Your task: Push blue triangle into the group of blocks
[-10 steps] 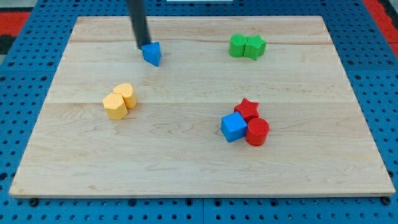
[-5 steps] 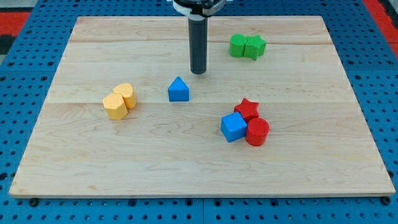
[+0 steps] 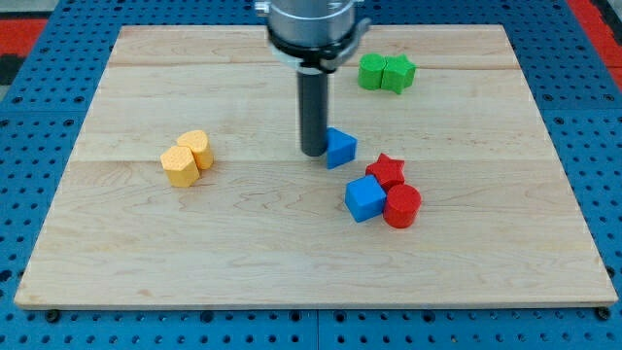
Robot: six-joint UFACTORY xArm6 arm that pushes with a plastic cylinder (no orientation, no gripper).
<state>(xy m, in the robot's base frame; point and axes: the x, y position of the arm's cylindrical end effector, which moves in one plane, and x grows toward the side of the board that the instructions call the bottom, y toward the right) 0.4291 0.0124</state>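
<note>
The blue triangle (image 3: 341, 148) lies near the board's middle, a short way up and left of a group of three blocks: a red star (image 3: 387, 171), a blue cube (image 3: 365, 198) and a red cylinder (image 3: 402, 206). My tip (image 3: 314, 153) stands against the triangle's left side. A small gap separates the triangle from the red star.
Two yellow blocks (image 3: 187, 158) sit together at the view's left. Two green blocks (image 3: 386, 73) sit together at the view's top right. The wooden board (image 3: 292, 262) lies on a blue perforated surface.
The blue triangle has moved from the top left down and to the right, close to the red and blue group. My tip has followed it and now sits at its left side.
</note>
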